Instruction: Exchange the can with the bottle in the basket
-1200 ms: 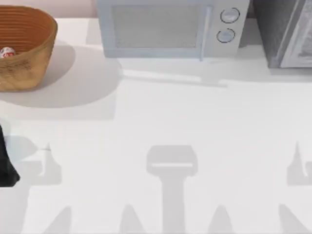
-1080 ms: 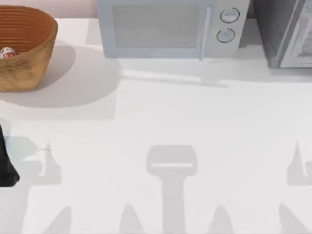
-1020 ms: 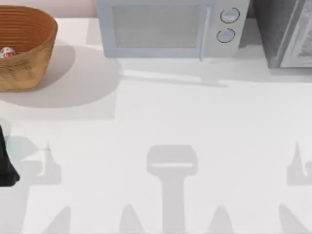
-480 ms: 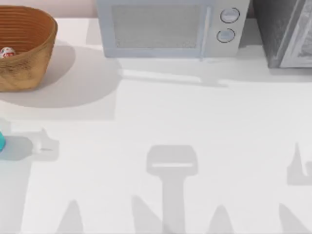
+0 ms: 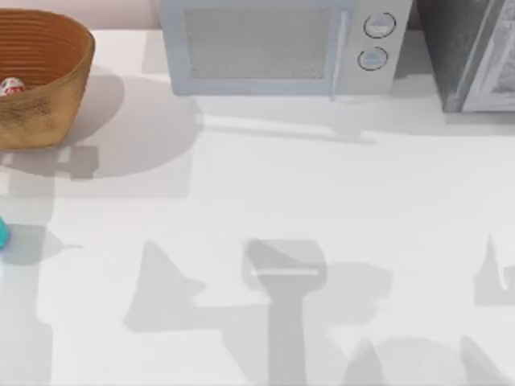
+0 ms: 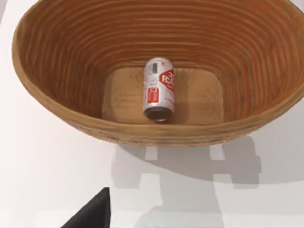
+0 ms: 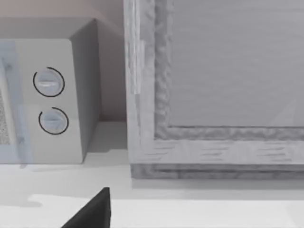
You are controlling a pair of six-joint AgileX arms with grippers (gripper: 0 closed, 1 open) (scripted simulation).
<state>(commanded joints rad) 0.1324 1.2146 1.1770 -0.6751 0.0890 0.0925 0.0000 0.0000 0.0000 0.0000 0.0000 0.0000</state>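
**Inspector A:** Progress?

**Inspector B:** Judged as nothing exchanged yet. The can (image 6: pixel 158 89) lies on its side on the floor of the basket (image 5: pixel 68 80), upper left of the top frame. The bottle (image 5: pixel 2 232) stands on the counter (image 5: pixel 322 185) at the left edge, below the basket.

**Inspector A:** Tools?

**Inspector B:** The left wrist camera looks down into the basket; neither tool's opening can be told. Both moves remain.

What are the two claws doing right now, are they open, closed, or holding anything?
Left gripper: cannot be told; its wrist camera looks down at the white red-labelled can.
Right gripper: cannot be told.
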